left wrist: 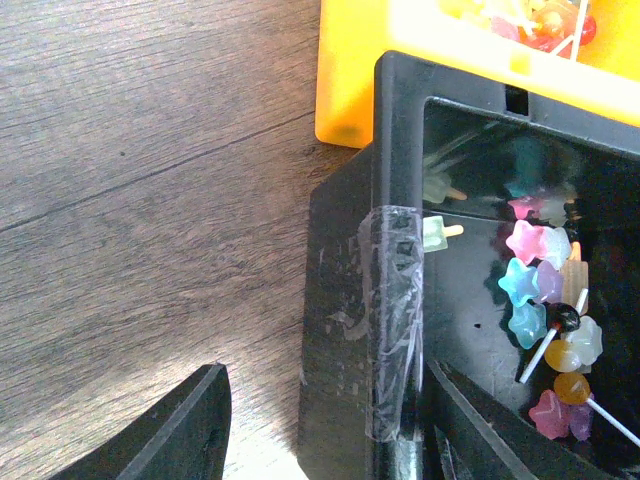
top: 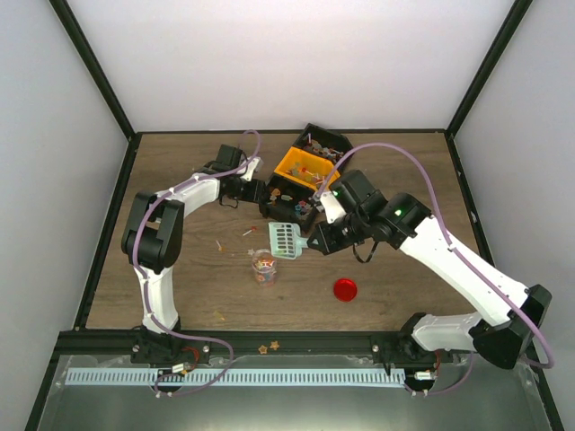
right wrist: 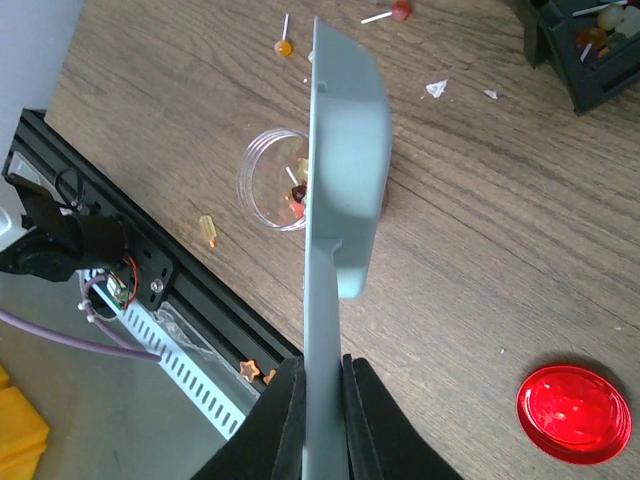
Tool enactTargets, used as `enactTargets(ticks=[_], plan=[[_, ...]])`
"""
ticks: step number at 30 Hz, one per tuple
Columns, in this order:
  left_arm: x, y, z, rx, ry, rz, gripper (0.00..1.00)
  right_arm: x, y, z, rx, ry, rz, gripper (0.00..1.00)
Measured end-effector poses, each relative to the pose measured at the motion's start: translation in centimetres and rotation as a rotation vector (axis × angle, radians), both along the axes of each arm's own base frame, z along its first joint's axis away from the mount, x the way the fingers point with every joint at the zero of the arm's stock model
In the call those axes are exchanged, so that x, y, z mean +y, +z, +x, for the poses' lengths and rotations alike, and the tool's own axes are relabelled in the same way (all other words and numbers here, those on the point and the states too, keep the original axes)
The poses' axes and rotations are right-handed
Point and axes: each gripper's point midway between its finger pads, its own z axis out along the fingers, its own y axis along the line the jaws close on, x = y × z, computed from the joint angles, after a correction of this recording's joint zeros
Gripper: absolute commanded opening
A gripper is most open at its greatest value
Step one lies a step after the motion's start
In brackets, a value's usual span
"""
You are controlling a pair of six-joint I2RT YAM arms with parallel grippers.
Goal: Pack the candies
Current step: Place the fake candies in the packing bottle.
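Candies point(left wrist: 540, 280), small coloured stars and tiny lollipops, lie in a black bin point(left wrist: 395, 200) whose taped wall stands between the jaws of my left gripper point(left wrist: 325, 368). Its jaws are open, one finger point(left wrist: 185, 430) outside and apart from the wall, the other inside. My right gripper point(right wrist: 322, 375) is shut on the handle of a teal scoop point(right wrist: 345, 150), held on edge over a clear jar point(right wrist: 262, 180) with a few candies point(right wrist: 297, 195) in it. From above, the scoop point(top: 286, 240) sits just over the jar point(top: 263, 267).
A red round lid point(top: 345, 289) lies right of the jar. An orange bin point(top: 305, 166) and another black bin point(top: 323, 142) stand behind. Loose candies point(right wrist: 285, 46) lie scattered on the wood, and two stars point(top: 269, 346) rest on the front rail.
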Motion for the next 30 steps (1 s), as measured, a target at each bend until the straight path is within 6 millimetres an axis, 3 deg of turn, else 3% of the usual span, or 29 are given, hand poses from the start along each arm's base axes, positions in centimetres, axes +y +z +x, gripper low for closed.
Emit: enactTargets(ticks=[8, 15, 20, 30], plan=[[0.0, 0.0, 0.0, 0.001, 0.003, 0.000, 0.61, 0.7, -0.2, -0.6, -0.016, 0.034, -0.037, 0.01], [0.1, 0.0, 0.0, 0.001, 0.004, 0.001, 0.62, 2.8, -0.1, -1.3, -0.058, 0.090, -0.103, 0.01], [0.1, 0.1, 0.1, 0.000, 0.007, -0.001, 0.66, 2.7, -0.7, -1.1, -0.064, 0.081, -0.140, 0.01], [0.1, 2.4, 0.1, -0.019, 0.045, -0.035, 0.66, 2.9, 0.9, 0.0, -0.100, 0.017, -0.090, 0.01]])
